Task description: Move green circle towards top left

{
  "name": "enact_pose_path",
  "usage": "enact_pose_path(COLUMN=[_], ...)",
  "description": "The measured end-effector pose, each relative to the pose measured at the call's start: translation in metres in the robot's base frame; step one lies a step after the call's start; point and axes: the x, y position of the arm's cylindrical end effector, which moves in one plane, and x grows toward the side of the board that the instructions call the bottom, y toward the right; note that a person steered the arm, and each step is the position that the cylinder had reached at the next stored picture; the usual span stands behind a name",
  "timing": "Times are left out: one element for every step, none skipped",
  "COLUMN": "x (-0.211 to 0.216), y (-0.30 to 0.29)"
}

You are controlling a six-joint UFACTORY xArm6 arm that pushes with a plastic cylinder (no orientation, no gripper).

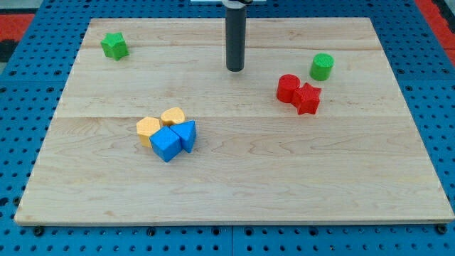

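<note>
Resting my tip [235, 68] upper centre on the counter [234, 178], I carry no pincer. The green circle [321, 67] sits well apart at upper right, near two touching red blocks [298, 93].

Single fixed view, high and angled down from the board's near edge.

Looks across the whole wooden board [234, 178], all four edges in frame, far edge narrower at the view's top (clear perspective tilt). Medium distance; blue pegboard surround [441, 107] visible on all sides. Rod cropped at the top edge, only its lower part showing. No second view.
</note>
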Motion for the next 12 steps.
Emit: enact_pose_path(x=[0.003, 0.025, 0.091, 0.090, 0.054, 0.014, 0.014, 0.014, 0.014, 0.014, 0.018, 0.016], y=[0.101, 0.189, 0.155, 0.216, 0.273, 0.292, 0.193, 0.145, 0.141, 0.139, 0.138, 0.140])
